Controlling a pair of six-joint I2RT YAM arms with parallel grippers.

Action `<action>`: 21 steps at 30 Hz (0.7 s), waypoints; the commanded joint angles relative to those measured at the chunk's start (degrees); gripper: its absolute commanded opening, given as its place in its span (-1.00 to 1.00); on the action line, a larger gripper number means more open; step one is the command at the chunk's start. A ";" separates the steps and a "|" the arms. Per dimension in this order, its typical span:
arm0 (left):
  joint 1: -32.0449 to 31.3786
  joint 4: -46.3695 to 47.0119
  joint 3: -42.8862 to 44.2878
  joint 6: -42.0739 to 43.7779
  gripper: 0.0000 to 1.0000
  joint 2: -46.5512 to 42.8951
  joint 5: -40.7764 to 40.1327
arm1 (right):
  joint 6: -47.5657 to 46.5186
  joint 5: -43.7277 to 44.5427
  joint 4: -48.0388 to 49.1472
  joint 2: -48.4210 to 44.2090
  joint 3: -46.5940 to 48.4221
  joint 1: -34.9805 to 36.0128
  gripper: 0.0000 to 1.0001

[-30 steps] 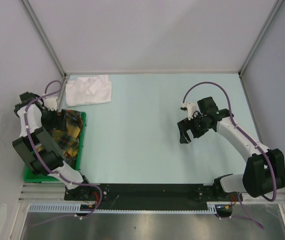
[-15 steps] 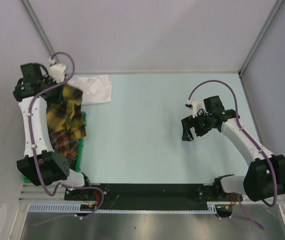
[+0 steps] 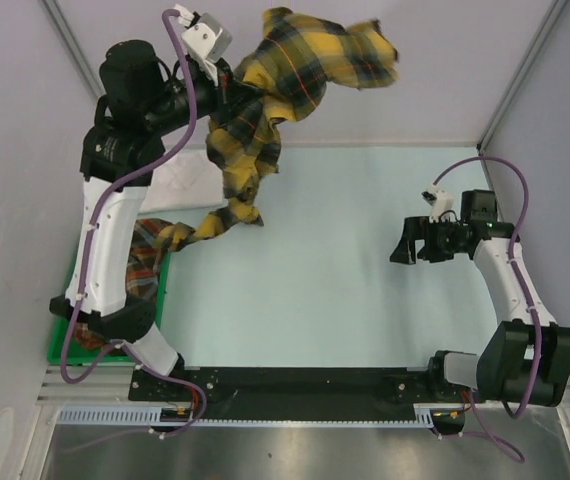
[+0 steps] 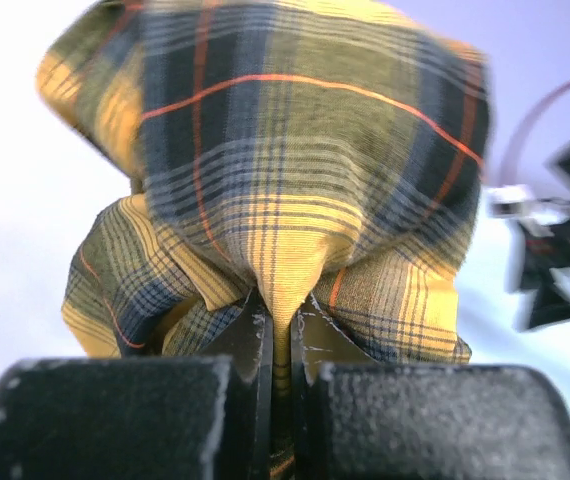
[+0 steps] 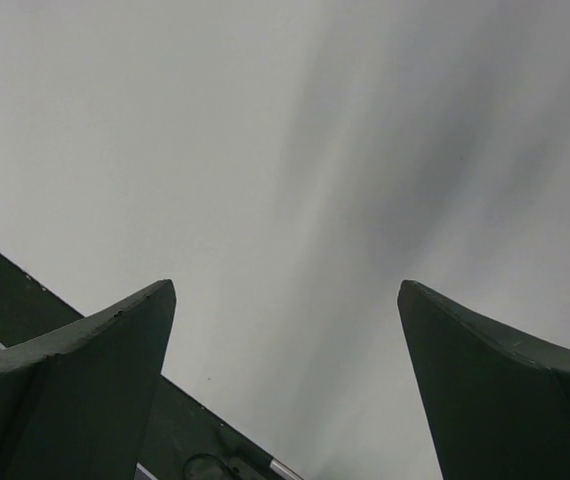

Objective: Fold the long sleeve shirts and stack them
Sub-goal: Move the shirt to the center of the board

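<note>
Yellow plaid shirt now up high, lifted out of the green bin — it sat low there before, left claw pinched tight on it, cloth crumpled in the air (tail hanging near the bin), right claw wide open, empty.

White-and-black arms, purple cables, black jaws

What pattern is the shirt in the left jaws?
The soft cloth shirt is yellow-and-black plaid with thin orange lines; left wrist view.
</note>
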 commanded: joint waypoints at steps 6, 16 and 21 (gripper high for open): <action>-0.06 20.27 3.14 -17.63 -1.00 2.11 12.64 | 1.04 -6.63 2.28 -2.81 0.92 -3.38 0.99; -4.27 49.98 5.41 -25.55 -1.00 9.67 7.81 | 3.59 -6.46 5.01 -1.32 2.94 -3.64 0.99; -5.69 47.82 2.11 -26.70 -1.00 7.94 14.20 | 3.77 -6.46 4.92 -1.32 4.17 -4.95 1.00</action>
